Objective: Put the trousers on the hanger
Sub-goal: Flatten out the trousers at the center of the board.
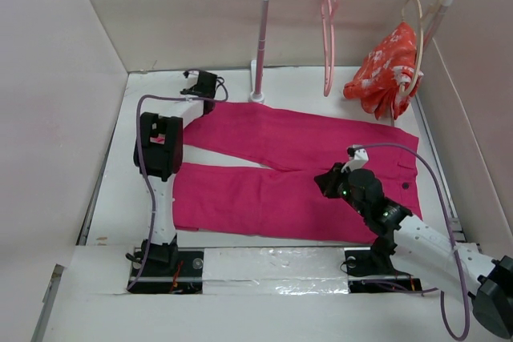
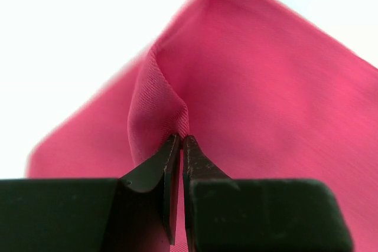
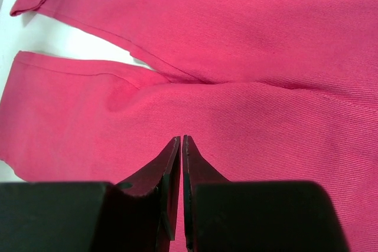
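The magenta-pink trousers (image 1: 272, 174) lie flat on the table, waist to the right and both legs running left. My left gripper (image 1: 160, 143) is at the left leg ends, shut on a pinched fold of the trousers (image 2: 236, 87), which rises like a tent above the fingertips (image 2: 173, 146). My right gripper (image 1: 331, 181) is shut over the trousers (image 3: 248, 116) near the crotch, with no cloth seen between its fingers (image 3: 192, 151). The salmon-pink hanger (image 1: 328, 38) hangs bare on the rail at the back.
A white rail stand (image 1: 260, 38) stands at the back. A red-orange floral garment (image 1: 385, 70) hangs on a beige hanger at its right end. Pale walls (image 1: 72, 78) close in the table on the left, back and right.
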Controlling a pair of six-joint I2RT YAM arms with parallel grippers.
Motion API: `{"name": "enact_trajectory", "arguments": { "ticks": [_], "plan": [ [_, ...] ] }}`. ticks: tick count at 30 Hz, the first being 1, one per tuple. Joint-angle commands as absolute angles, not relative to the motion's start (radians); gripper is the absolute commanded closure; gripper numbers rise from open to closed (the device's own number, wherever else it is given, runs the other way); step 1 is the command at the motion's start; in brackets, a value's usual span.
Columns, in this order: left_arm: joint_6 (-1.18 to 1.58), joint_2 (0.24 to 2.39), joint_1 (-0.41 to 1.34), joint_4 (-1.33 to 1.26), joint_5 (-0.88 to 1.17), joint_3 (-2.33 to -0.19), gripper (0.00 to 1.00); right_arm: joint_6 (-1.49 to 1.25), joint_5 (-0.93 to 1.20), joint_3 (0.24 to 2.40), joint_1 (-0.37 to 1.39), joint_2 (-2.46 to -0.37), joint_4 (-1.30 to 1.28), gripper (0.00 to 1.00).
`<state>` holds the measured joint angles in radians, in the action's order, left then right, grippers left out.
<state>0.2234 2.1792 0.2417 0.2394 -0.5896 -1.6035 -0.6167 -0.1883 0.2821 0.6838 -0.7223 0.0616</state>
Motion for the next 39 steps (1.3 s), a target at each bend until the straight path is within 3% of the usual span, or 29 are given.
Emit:
{"name": "enact_trajectory", "arguments": {
  "ticks": [1, 9, 11, 14, 15, 19, 22, 28, 30, 33, 36, 39],
  "plan": [
    [0.235, 2.100, 0.164, 0.253, -0.733, -1.658, 1.00, -0.601, -0.216, 0.296, 0.703, -0.729, 0.120, 0.89],
    [0.218, 2.170, 0.011, 0.279, -0.841, -1.824, 0.97, -0.600, -0.229, 0.304, 0.712, -0.750, 0.124, 0.89],
    [0.199, 2.207, -0.021, 0.284, -0.850, -1.871, 0.80, -0.598, -0.227, 0.313, 0.721, -0.765, 0.115, 0.89],
    [0.236, 2.224, -0.063, 0.316, -0.810, -1.903, 0.39, -0.594, -0.215, 0.319, 0.730, -0.788, 0.126, 0.89],
    [0.248, 2.217, -0.063, 0.318, -0.780, -1.902, 0.35, -0.592, -0.210, 0.327, 0.741, -0.796, 0.129, 0.88],
    [0.307, 2.130, -0.061, 0.296, -0.654, -1.875, 0.34, -0.581, -0.190, 0.383, 0.804, -0.865, 0.152, 0.89],
    [0.353, 2.025, -0.019, 0.243, -0.568, -1.800, 0.36, -0.551, -0.183, 0.477, 0.903, -0.977, 0.170, 1.00],
    [0.503, 1.708, 0.037, 0.103, -0.266, -1.541, 0.51, -0.494, -0.238, 0.730, 1.119, -1.291, 0.173, 1.00],
    [0.555, 1.599, 0.037, 0.077, -0.210, -1.403, 0.58, -0.471, -0.273, 0.856, 1.213, -1.435, 0.175, 0.84],
    [0.638, 1.354, 0.037, 0.009, -0.108, -1.214, 0.60, -0.442, -0.285, 1.015, 1.302, -1.626, 0.186, 0.53],
    [0.637, 1.125, 0.037, -0.017, -0.037, -1.100, 0.60, -0.405, -0.314, 1.197, 1.376, -1.814, 0.155, 0.45],
    [0.629, 0.925, 0.037, 0.025, -0.051, -1.043, 0.59, -0.384, -0.369, 1.357, 1.425, -1.984, 0.039, 0.44]
  ]
}}
